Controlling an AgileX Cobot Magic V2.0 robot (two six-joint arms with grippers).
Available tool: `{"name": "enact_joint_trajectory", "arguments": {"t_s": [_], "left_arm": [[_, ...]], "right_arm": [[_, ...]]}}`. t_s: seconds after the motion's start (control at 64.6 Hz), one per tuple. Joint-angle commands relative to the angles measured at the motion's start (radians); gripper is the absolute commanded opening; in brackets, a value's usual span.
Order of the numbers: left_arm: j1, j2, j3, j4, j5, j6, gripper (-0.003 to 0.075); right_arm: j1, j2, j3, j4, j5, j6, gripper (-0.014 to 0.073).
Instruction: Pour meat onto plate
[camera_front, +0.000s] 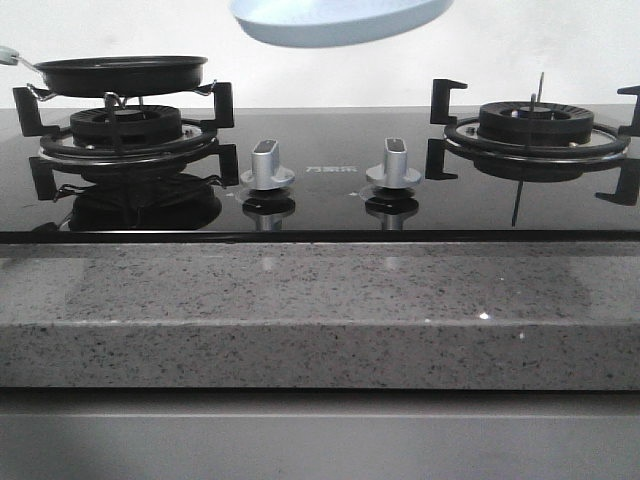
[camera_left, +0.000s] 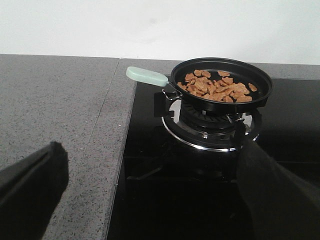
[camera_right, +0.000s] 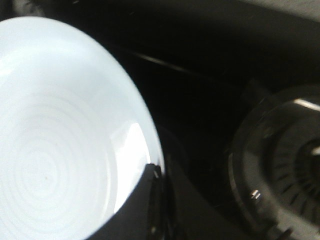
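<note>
Meat (camera_left: 216, 87): a loose heap of small flat tan pieces lying inside the black frying pan (camera_left: 260, 95), spread over most of its floor.
Frying pan: sits level on the left burner (camera_front: 125, 135) of the glass hob, near the table's left edge; its pale green handle (camera_left: 146, 76) points out over the grey stone table (camera_left: 55, 105).
Plate (camera_front: 340, 20): pale blue, held up in the air above the middle of the hob, over the two knobs; only its underside and rim show in the front view, cut by the top of the picture. In the right wrist view its inside is bare, with faint rings in the glaze.
Right gripper (camera_right: 152, 200): dark finger (camera_right: 137, 210) lies against the plate's rim; jaws clamped on the plate's edge.
Left gripper (camera_left: 150, 200): two dark fingers (camera_left: 30, 180) show at the sides of the left wrist view, well apart with nothing between them; it is short of the pan, over the table's left part.
Knobs (camera_front: 267, 165): two silver knobs stand side by side at the hob's front middle.
Right burner (camera_front: 535, 125): bare, near the table's right edge.
</note>
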Motion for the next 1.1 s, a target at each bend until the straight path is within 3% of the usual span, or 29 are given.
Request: {"name": "enact_joint_trajectory", "arguments": {"t_s": [0.0,0.186,0.341,0.557,0.867,1.084], "left_arm": [[0.000,0.005,-0.038,-0.011,-0.069,-0.002,0.0671],[0.000,0.005,-0.038,-0.011,-0.069,-0.002,0.0671],[0.000,0.005,-0.038,-0.011,-0.069,-0.002,0.0671],[0.000,0.005,-0.038,-0.011,-0.069,-0.002,0.0671],[0.000,0.005,-0.038,-0.016,-0.073,-0.002,0.0671],[0.000,0.026,-0.043,-0.266,-0.067,-0.002,0.0671]], "right_arm": [[0.014,-0.124,0.106,0.033,0.012,-0.024,-0.0060],[0.052,-0.284,0.460,0.041,-0.246,-0.031,-0.0060],[0.057,-0.314,0.607,0.072,-0.337,-0.031,-0.0060],[0.057,-0.313,0.643,0.082,-0.398,-0.031,-0.0060],[0.057,-0.304,0.641,0.082,-0.366,-0.031,-0.0060],[0.057,-0.304,0.641,0.082,-0.367,-0.031,-0.0060]]}}
